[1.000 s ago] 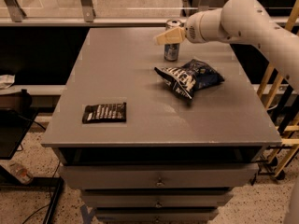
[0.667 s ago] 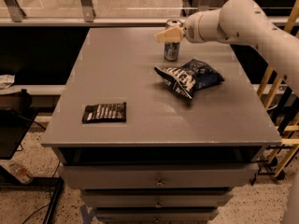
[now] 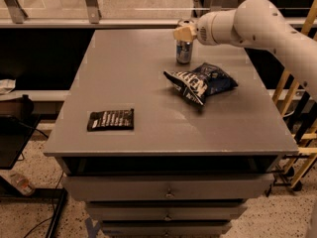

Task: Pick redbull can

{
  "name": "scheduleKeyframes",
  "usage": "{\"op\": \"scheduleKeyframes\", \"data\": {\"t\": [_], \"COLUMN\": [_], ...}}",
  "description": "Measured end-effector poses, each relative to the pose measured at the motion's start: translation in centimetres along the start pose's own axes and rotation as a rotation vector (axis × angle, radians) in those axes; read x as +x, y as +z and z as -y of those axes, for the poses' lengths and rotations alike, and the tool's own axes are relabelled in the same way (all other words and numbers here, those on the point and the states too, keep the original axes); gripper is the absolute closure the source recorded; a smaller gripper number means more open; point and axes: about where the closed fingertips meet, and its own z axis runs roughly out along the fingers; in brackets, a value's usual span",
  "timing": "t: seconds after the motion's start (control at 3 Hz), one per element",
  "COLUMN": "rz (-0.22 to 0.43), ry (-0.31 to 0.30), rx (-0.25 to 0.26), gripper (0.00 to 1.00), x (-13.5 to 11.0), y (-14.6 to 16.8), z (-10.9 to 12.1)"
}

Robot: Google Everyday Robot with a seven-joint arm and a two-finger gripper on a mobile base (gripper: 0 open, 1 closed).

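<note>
The redbull can (image 3: 184, 52), slim and silver-and-blue, stands upright on the grey table (image 3: 148, 83) at the back, right of centre. My gripper (image 3: 184, 32) is at the can's upper part and covers it from the front, with the white arm (image 3: 257, 21) reaching in from the right. The can's base looks to be resting on the table top.
A dark blue chip bag (image 3: 200, 82) lies just in front of and to the right of the can. A flat black packet (image 3: 111, 119) lies near the front left edge. Drawers are below the table top, a wooden frame (image 3: 297, 113) stands at the right, and a glass rail runs behind.
The gripper and the can stand almost where they were. The can has shifted very slightly, if at all. The bag and the packet have not moved.
</note>
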Motion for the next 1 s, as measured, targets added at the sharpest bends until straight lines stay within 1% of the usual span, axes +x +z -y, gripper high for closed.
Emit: {"op": "scheduleKeyframes", "data": {"t": [0.33, 0.67, 1.0], "rz": [0.037, 0.074, 0.080], "ry": [-0.013, -0.031, -0.034], "rx": [0.001, -0.007, -0.014], "gripper": [0.89, 1.00, 1.00], "x": [-1.2, -2.6, -2.8], "y": [-1.0, -2.0, -2.2], "z": [0.2, 0.4, 0.5]}}
